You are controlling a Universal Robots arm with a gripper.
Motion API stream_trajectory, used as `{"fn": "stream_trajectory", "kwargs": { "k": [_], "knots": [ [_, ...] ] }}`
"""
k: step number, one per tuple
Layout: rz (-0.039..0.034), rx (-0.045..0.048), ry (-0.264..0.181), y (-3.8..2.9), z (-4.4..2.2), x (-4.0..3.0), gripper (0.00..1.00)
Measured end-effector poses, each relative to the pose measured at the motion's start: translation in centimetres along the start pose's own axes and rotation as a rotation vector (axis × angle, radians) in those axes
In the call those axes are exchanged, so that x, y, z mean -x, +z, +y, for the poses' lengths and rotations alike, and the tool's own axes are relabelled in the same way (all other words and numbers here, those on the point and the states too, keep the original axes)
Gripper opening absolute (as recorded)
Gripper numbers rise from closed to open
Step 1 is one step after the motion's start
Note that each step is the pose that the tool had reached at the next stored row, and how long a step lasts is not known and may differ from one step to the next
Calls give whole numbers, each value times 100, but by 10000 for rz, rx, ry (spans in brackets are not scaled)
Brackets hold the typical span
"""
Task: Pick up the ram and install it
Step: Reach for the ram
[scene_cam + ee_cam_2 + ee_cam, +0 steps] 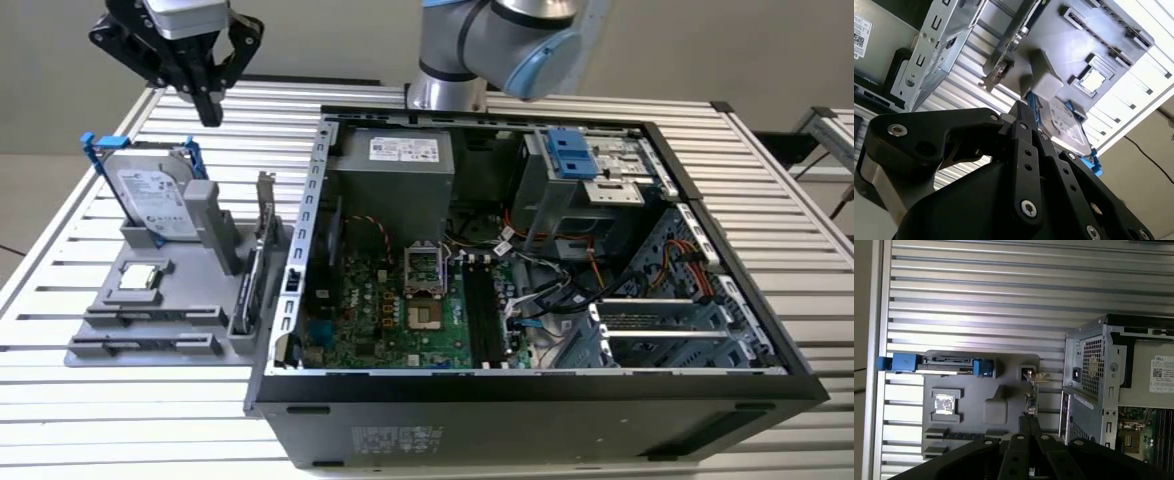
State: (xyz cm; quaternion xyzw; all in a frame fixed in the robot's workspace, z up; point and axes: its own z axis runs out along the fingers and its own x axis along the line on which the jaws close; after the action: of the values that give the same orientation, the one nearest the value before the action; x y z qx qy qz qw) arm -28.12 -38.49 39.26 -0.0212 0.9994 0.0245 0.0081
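The open computer case (534, 410) is closest, lying on its side on the ribbed table (134, 420). Its tall metal wall runs just beside the gray tray (140, 240), which sits at the exterior view's left. Only a thin gap is between them.

Two long grooves run along the tray's near edge. A thin dark strip sits on its edge in the groove closer to the square chip (140, 278). It looks like the ram (160, 317), but I cannot be sure. A bigger card (247, 285) stands along the side of the tray next to the case.

Farther back, the hard drive (150, 200) stands up in its blue frame at the tray's far edge.

The claw (210, 115) hangs high over the tray and points down. In the first wrist view its two fingers (1024, 426) are pressed together and hold nothing. The claw is well apart from the ram, with open air all around it.
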Motion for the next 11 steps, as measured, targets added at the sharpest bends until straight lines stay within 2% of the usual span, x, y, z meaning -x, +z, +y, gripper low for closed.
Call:
{"fn": "stream_trajectory", "kwargs": {
  "k": [11],
  "knots": [
    [3, 1, -66, -2, 24, -190, 0]
  ]
}}
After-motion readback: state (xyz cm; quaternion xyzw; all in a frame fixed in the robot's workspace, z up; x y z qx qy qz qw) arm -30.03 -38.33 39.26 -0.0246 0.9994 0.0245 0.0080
